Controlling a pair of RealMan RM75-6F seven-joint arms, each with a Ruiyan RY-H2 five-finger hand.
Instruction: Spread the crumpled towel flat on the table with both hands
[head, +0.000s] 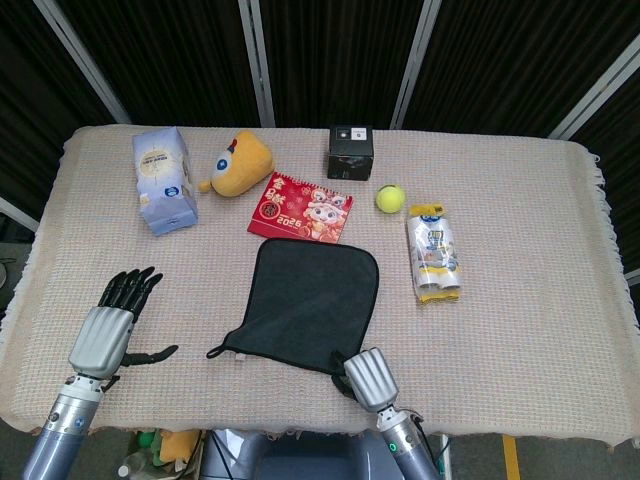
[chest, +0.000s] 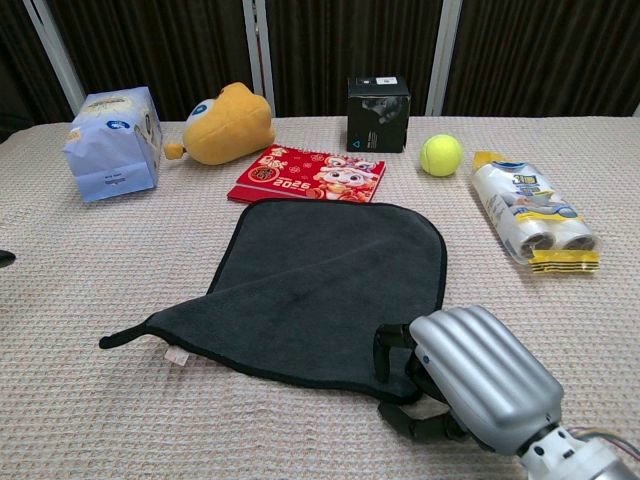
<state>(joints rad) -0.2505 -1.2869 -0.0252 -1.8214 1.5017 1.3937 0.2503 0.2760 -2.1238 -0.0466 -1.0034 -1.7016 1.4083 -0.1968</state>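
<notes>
A dark grey towel lies mostly flat at the middle of the table, with its near left corner drawn out into a thin point. My right hand is at the towel's near right corner. In the chest view its fingers curl down over the towel edge and the thumb lies just in front of it, not yet gripping the corner. My left hand is raised above the cloth-covered table far to the left of the towel, fingers apart and holding nothing.
Behind the towel lie a red booklet, a yellow plush toy, a blue tissue pack, a black box, a tennis ball and a wrapped pack at the right. The table's near edge runs just behind both hands.
</notes>
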